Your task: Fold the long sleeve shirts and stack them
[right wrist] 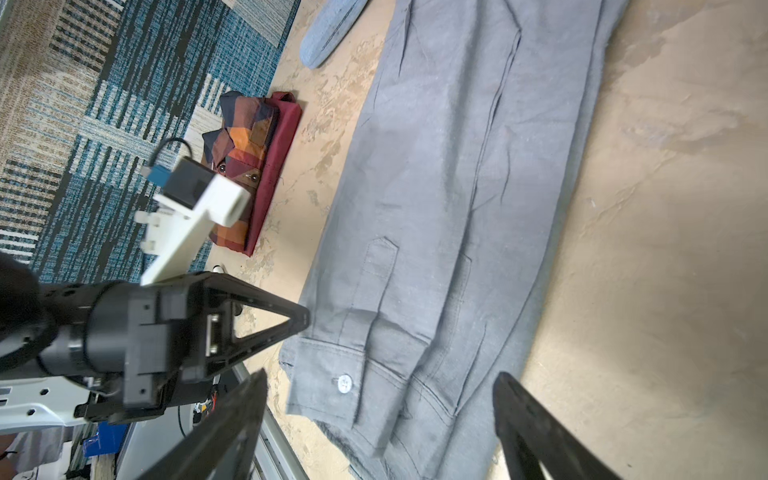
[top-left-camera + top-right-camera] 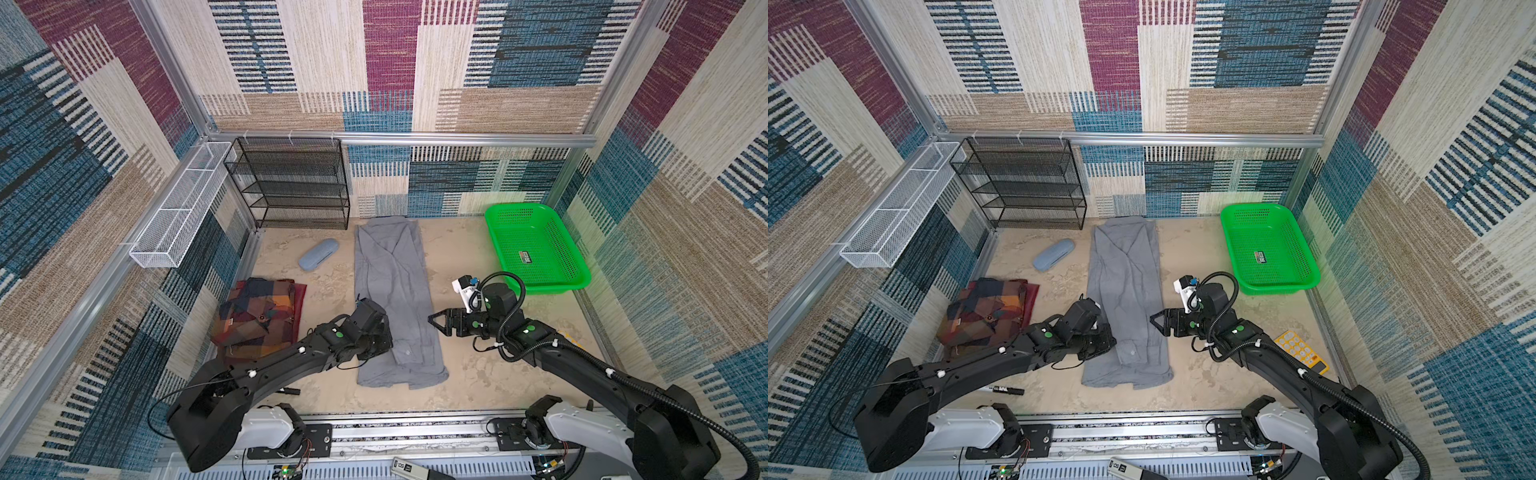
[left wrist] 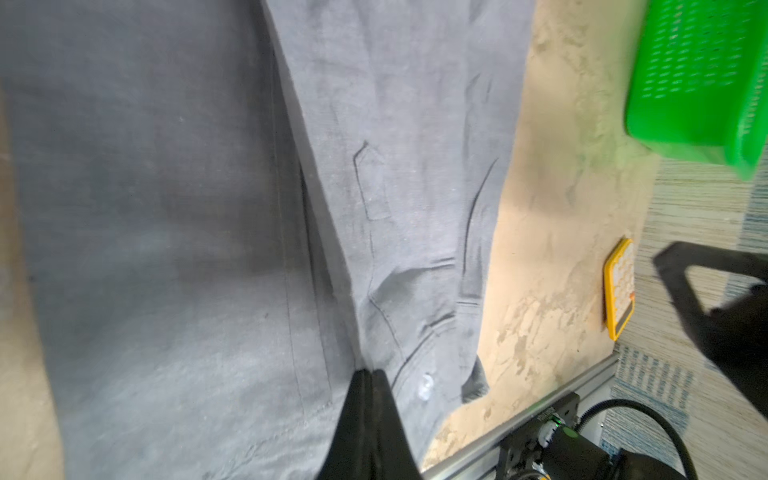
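The grey long sleeve shirt (image 2: 390,286) (image 2: 1125,282) lies as a long narrow strip down the middle of the table, sleeves folded in, a buttoned cuff (image 1: 345,380) near its front end. My left gripper (image 3: 371,376) (image 2: 388,334) is shut at the strip's left edge near that cuff, and a ridge of grey cloth (image 3: 166,208) runs into its tips. My right gripper (image 1: 380,386) (image 2: 430,319) is open, hovering at the strip's right edge with nothing in it. The plaid long sleeve shirt (image 2: 257,320) (image 1: 249,141) sits folded at the left.
A blue-grey case (image 2: 318,254) lies left of the grey shirt's far end. A green basket (image 2: 536,249) stands back right, a black mesh rack (image 2: 291,183) back left, a white wire basket (image 2: 178,208) on the left wall. A yellow calculator (image 2: 1302,351) and a marker (image 2: 1005,390) lie near the front.
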You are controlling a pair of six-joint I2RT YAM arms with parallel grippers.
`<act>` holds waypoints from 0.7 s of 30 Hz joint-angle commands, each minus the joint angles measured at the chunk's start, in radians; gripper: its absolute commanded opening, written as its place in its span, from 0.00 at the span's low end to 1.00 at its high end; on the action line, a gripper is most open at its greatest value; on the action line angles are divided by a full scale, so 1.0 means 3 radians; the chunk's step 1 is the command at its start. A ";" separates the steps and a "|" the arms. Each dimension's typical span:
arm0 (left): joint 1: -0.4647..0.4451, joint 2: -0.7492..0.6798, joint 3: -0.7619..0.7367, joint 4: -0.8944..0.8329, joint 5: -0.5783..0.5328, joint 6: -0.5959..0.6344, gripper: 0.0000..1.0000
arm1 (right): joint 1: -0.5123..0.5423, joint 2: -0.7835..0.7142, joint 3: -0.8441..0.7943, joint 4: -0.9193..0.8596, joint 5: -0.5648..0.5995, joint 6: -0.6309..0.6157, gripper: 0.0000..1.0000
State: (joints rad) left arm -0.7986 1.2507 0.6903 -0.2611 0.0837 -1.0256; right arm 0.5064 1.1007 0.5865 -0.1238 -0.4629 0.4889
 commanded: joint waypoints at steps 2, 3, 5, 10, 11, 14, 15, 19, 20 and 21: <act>0.0003 -0.0321 -0.0190 -0.0213 -0.0112 0.0071 0.00 | 0.0007 0.0047 -0.0036 0.0150 -0.0090 0.0062 0.85; 0.0003 -0.0376 -0.0250 -0.0233 -0.0116 0.0048 0.00 | 0.0008 0.0061 -0.0042 0.0176 -0.0107 0.0073 0.85; 0.0003 -0.0490 -0.0374 -0.0211 -0.0106 0.0002 0.00 | 0.0005 0.0087 -0.0062 0.0221 -0.0149 0.0111 0.85; 0.0003 -0.0676 -0.0649 -0.0255 -0.0153 -0.0084 0.00 | 0.0009 0.0168 -0.0092 0.0284 -0.0196 0.0145 0.84; 0.0003 -0.0706 -0.0732 -0.0180 -0.0133 -0.0119 0.00 | 0.0011 0.0187 -0.0099 0.0300 -0.0191 0.0153 0.84; 0.0004 -0.0676 -0.0805 -0.0111 -0.0114 -0.0126 0.00 | 0.0020 0.0281 -0.0099 0.0330 -0.0202 0.0158 0.83; 0.0003 -0.0646 -0.0798 -0.0101 -0.0102 -0.0091 0.00 | 0.0034 0.0318 -0.0098 0.0338 -0.0193 0.0168 0.83; 0.0011 -0.0559 -0.0653 -0.0234 -0.0207 -0.0002 0.19 | 0.0115 0.0479 -0.0055 0.0327 -0.0093 0.0175 0.83; 0.0025 -0.0571 -0.0627 -0.0237 -0.0225 0.0026 0.26 | 0.0136 0.0514 -0.0051 0.0308 -0.0051 0.0185 0.82; 0.0042 -0.0587 -0.0600 -0.0260 -0.0237 0.0066 0.32 | 0.0147 0.0537 -0.0039 0.0305 -0.0016 0.0190 0.83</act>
State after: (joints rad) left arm -0.7937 1.0798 0.4900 -0.3206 0.0475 -1.0431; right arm 0.5415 1.2465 0.5640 -0.0654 -0.4934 0.5335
